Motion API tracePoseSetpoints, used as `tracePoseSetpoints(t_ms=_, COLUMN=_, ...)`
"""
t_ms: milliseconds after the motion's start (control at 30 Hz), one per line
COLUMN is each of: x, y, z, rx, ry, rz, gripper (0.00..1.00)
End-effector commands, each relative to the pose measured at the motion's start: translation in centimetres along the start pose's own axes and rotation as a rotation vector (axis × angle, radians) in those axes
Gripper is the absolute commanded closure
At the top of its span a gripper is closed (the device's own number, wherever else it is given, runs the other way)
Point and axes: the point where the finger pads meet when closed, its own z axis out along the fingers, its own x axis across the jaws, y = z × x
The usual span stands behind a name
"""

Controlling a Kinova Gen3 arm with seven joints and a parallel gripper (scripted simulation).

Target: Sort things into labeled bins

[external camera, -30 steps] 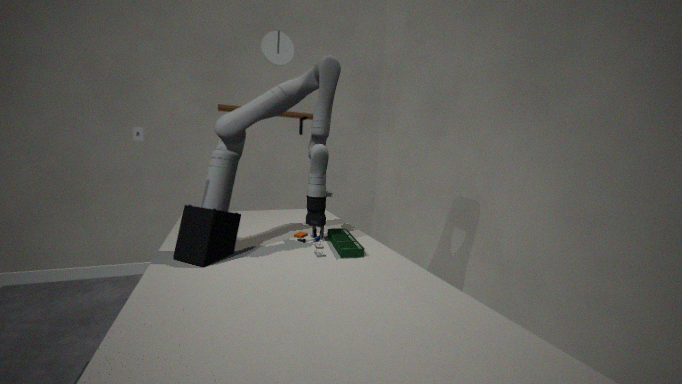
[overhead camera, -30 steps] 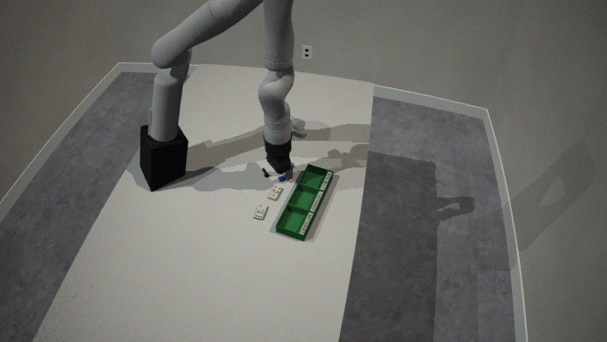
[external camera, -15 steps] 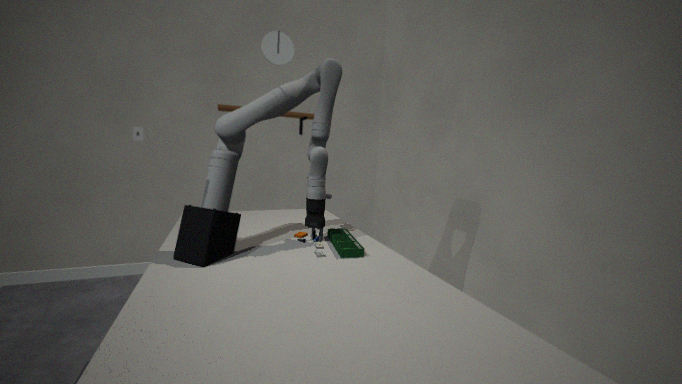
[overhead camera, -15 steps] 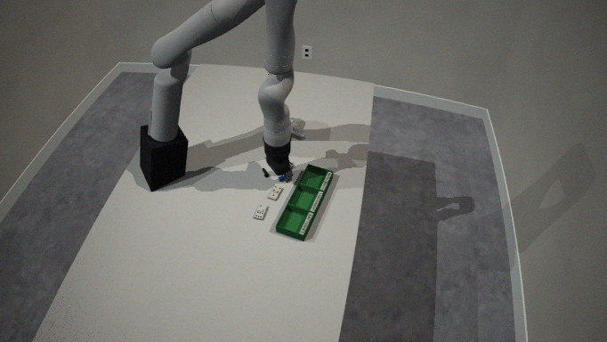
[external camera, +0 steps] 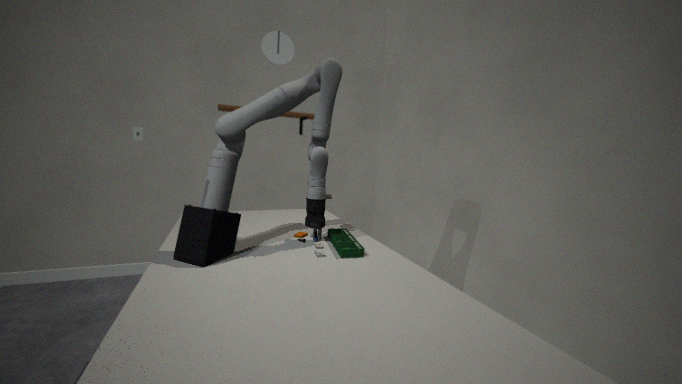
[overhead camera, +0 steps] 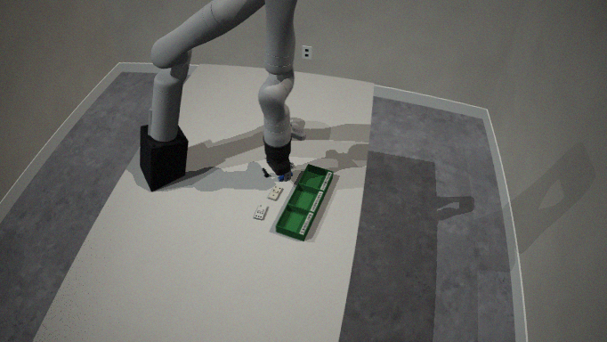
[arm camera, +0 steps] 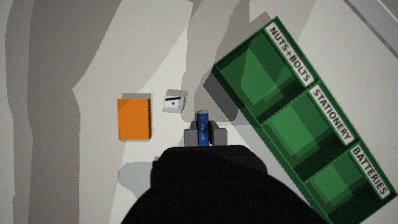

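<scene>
The gripper (arm camera: 202, 134) is clamped on a small blue cylinder (arm camera: 201, 123) — probably a battery, though the view is too coarse to be sure — low over the table (overhead camera: 178, 267), just beside the green three-compartment bin (arm camera: 320, 167). Its labels read NUTS+BOLTS, STATIONERY and BATTERIES, so the far-end BATTERIES compartment (arm camera: 345, 190) looks like the destination. An orange block (arm camera: 134, 119) and a small white-and-black piece (arm camera: 174, 102) lie apart on the table, unsorted — as do two pale tiles (overhead camera: 275, 192) (overhead camera: 260, 212) near the bin.

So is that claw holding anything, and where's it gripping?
Yes: the gripper is shut on a small blue cylinder, pinched on its sides near one end.
</scene>
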Motion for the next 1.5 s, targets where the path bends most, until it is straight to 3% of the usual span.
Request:
tracePoseSetpoints(t_ms=0, x=0.0, y=0.0, z=0.0, rx=0.001, ry=0.001, rz=0.000, gripper=0.69)
tracePoseSetpoints(t_ms=633, x=0.0, y=0.0, z=0.0, rx=0.001, ry=0.001, rz=0.000, gripper=0.69)
tracePoseSetpoints(t_ms=1300, x=0.0, y=0.0, z=-6.0, rx=0.001, ry=0.001, rz=0.000, gripper=0.69)
tracePoseSetpoints(t_ms=1467, x=0.0, y=0.0, z=-6.0, rx=0.001, ry=0.001, rz=0.000, gripper=0.69)
